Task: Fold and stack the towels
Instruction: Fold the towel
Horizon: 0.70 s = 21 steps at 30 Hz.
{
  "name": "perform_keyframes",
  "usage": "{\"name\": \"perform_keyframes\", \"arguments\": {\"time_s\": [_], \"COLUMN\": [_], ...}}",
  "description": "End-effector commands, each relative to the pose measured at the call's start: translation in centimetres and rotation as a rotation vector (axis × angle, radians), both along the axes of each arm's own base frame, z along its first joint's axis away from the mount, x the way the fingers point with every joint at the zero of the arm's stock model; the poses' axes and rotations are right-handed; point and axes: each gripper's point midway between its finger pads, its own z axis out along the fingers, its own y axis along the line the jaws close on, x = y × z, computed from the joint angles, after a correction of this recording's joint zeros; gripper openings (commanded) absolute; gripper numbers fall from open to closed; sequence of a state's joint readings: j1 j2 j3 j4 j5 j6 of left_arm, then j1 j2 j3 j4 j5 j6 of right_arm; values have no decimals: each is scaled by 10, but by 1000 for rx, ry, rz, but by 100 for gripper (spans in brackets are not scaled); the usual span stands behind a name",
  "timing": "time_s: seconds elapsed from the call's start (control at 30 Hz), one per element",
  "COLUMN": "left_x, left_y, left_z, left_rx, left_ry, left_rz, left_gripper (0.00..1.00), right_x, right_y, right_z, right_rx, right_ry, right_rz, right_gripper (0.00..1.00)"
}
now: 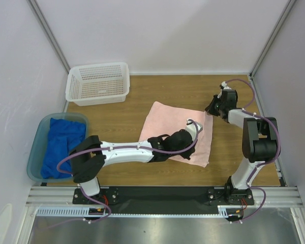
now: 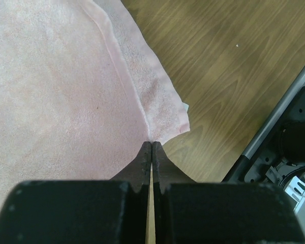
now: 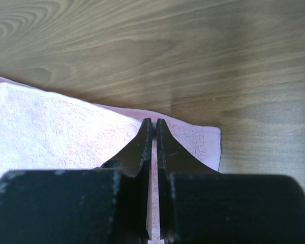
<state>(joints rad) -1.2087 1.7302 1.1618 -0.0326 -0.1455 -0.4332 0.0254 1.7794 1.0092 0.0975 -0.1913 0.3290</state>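
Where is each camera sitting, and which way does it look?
Top external: above and behind, looking down at the wooden table; the left arm and right arm show whole.
Left wrist: on the left arm, looking along its shut left tool at the pink towel.
Right wrist: on the right arm, looking along its shut right tool at the same towel's corner.
Shared: both wrist views show the pink towel on the wood.

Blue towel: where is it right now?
Top view, far left: the blue towel lies bunched inside the teal tub, on the near side of the white basket.
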Motion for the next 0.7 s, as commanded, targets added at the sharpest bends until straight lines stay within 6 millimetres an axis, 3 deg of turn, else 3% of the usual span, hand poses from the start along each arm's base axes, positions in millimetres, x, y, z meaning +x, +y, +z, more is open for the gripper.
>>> {"name": "perform_keyframes", "arguments": {"time_s": [0.0,0.17,0.33,0.53,0.67], "left_x": [4,9,7,17,17], "left_y": [-8,7,12,29,31], "left_z": [24,38,65,94,116], "left_rx": [-51,-57,-107,-126,-184], "left_ry": [-51,-101,-133,-222,-256], "left_rz": [-1,35,24,67,61], "left_gripper": [0,0,0,0,0], "right_x": [1,10,22,31,36], "right_y": [0,26,48,59,61], "right_z": [20,53,94,131,148], "right_rx": [2,46,8,4,-4], "right_ry": [-55,-170,-268,-332,-357], "right_rz": [-7,94,160,179,171], "right_gripper": [0,0,0,0,0]}}
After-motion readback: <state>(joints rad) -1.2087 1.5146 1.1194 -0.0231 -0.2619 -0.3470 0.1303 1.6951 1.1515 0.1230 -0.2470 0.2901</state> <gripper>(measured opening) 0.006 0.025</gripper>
